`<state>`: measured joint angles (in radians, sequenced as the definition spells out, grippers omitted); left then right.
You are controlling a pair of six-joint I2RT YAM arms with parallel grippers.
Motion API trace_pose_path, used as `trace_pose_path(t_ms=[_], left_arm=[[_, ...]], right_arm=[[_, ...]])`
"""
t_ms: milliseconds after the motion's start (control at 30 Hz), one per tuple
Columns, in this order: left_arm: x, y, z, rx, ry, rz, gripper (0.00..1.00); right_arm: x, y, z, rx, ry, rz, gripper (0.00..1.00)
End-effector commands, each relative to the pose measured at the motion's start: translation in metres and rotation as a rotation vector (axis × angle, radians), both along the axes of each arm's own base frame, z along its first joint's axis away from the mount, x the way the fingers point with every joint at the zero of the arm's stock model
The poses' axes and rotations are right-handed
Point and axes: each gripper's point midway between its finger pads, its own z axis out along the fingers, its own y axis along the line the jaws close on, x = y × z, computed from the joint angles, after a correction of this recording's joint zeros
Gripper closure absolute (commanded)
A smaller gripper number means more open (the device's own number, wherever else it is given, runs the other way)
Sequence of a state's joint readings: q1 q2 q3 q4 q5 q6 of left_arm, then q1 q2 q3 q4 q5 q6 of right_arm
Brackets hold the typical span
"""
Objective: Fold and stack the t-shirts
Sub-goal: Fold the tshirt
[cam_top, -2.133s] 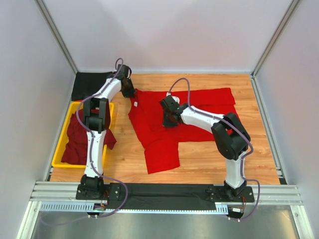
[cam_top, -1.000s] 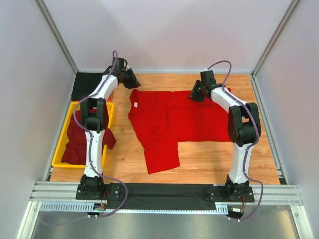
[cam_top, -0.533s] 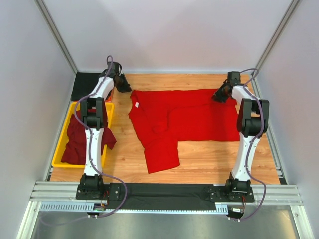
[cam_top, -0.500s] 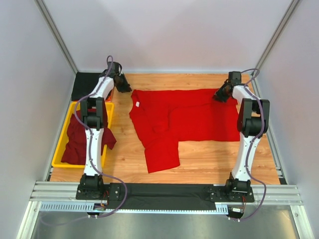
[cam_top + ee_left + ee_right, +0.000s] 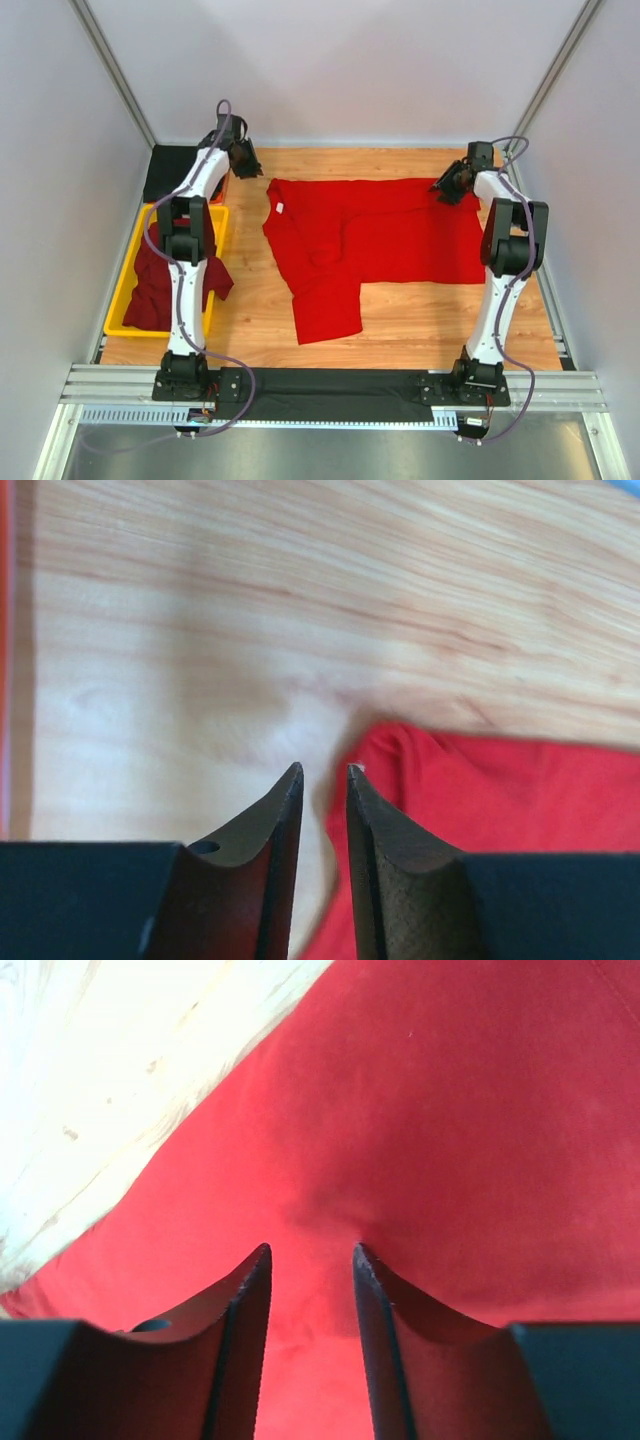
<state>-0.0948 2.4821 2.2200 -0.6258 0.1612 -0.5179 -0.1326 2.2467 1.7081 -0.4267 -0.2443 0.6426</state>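
Stretched red t-shirt (image 5: 380, 230) flat along far table (image 5: 420, 320) edge, then released it from left jaws and right jaws; folding judged next.

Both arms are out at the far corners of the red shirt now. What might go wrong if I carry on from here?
The left claw hangs over the bare table, with the corner of the red t-shirt just beside its tips, so closing here may miss the cloth. The right claw sits over cloth that puckers under its tips. A pinch there might catch only a wrinkle or bunch the cloth, leaving the two corners unevenly held.
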Motion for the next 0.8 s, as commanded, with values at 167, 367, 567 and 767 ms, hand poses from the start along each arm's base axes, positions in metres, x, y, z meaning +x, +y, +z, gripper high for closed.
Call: trace_pose_path(t_ms=[167, 367, 567, 767], left_arm=[[-0.088, -0.006, 0.176, 0.249, -0.178, -0.065, 0.69], [-0.205, -0.036, 0.148, 0.209, -0.058, -0.190, 0.66], [-0.317, -0.069, 0.087, 0.010, 0.099, -0.328, 0.63], [-0.376, -0.097, 0.051, -0.200, 0.172, -0.413, 0.57]], right_arm=[[-0.055, -0.001, 0.105, -0.035, 0.003, -0.019, 0.52], [-0.146, 0.004, 0.087, -0.067, 0.141, -0.021, 0.46], [-0.213, 0.015, 0.073, -0.038, 0.188, -0.035, 0.46], [-0.250, 0.011, 0.040, -0.044, 0.264, -0.101, 0.47]])
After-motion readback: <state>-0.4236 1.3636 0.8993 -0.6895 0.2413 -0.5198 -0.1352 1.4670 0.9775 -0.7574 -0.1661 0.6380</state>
